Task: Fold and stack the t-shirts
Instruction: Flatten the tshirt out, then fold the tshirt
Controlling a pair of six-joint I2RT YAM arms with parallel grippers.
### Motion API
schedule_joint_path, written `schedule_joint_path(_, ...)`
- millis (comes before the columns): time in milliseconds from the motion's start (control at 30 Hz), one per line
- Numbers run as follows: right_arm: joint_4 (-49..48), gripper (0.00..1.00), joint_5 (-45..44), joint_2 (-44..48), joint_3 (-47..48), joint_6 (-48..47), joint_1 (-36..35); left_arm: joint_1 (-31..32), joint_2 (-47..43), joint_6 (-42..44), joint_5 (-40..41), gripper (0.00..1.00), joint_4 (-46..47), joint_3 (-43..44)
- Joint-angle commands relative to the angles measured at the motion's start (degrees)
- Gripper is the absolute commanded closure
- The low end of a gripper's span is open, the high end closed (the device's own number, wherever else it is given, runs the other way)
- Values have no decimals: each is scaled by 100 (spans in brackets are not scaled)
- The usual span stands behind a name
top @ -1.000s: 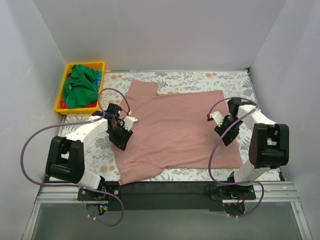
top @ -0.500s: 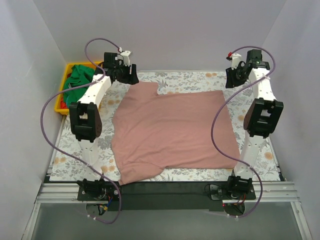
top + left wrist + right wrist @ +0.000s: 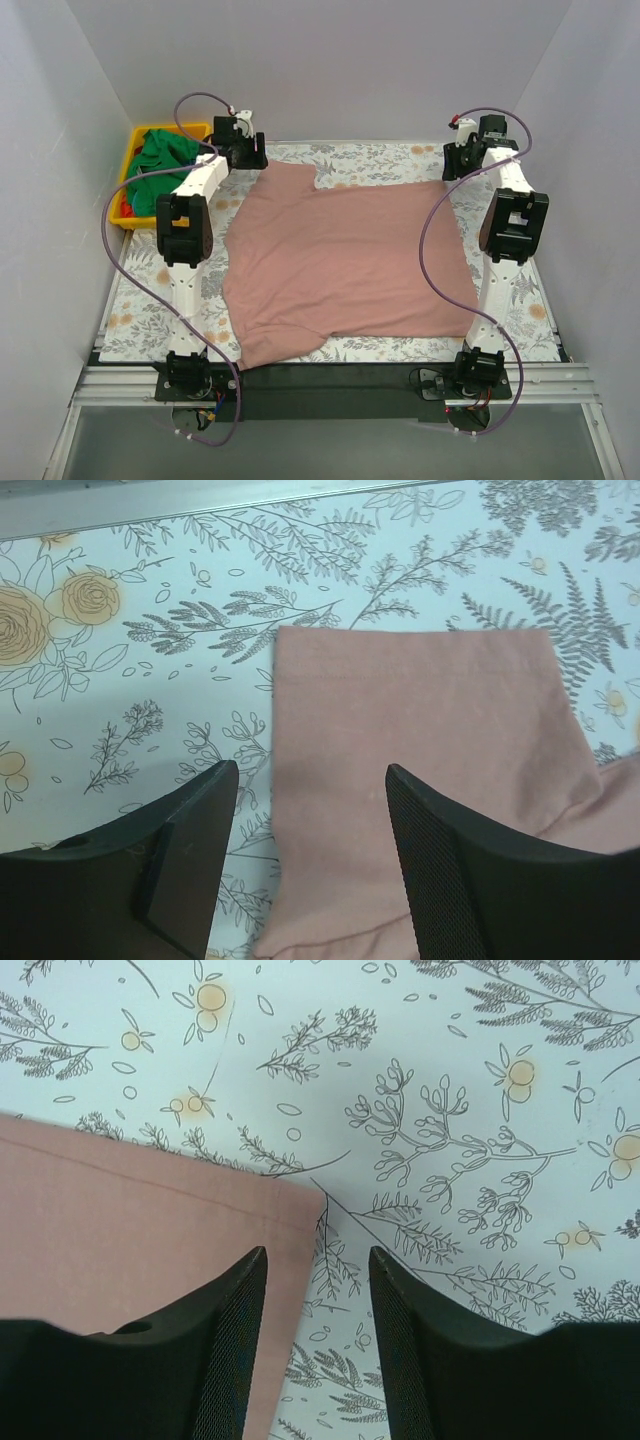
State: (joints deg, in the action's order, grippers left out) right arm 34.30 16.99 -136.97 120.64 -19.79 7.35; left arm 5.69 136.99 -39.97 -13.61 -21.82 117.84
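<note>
Flatly spread soft pink t-shirt (image 3: pixel 340 260), left pincer (image 3: pixel 312 780) parted empty, right pincer (image 3: pixel 318 1260) likewise.

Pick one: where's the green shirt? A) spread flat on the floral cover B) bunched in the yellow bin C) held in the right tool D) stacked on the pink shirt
B: the green shirt lies bunched in the yellow bin at the table's far left corner, while only the pink shirt lies spread on the floral cover.
</note>
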Motion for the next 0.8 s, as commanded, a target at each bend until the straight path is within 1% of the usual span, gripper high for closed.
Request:
schedule_joint_path(0,-547,47,-143,-146,153,160,-67,-7,169,6,376,40,170,177)
schedule_joint_path(133,-600,48,-310,-286,153,169,-111,-7,416,59,464,41,170,230)
schedule_joint_path(367,-636,46,-320,-480,109,160,-164,2,803,305,455,41,143,468)
schedule_joint_path(633,-688,46,-328,-586,144,151,-234,221,1137,595,499,42,135,714)
schedule_joint_path(733,-680,49,-232,-568,109,90,-243,257,1225,587,543,45,135,784)
schedule_joint_path(767,-679,52,-197,-568,92,72,-243,257,1260,569,543,45,117,810)
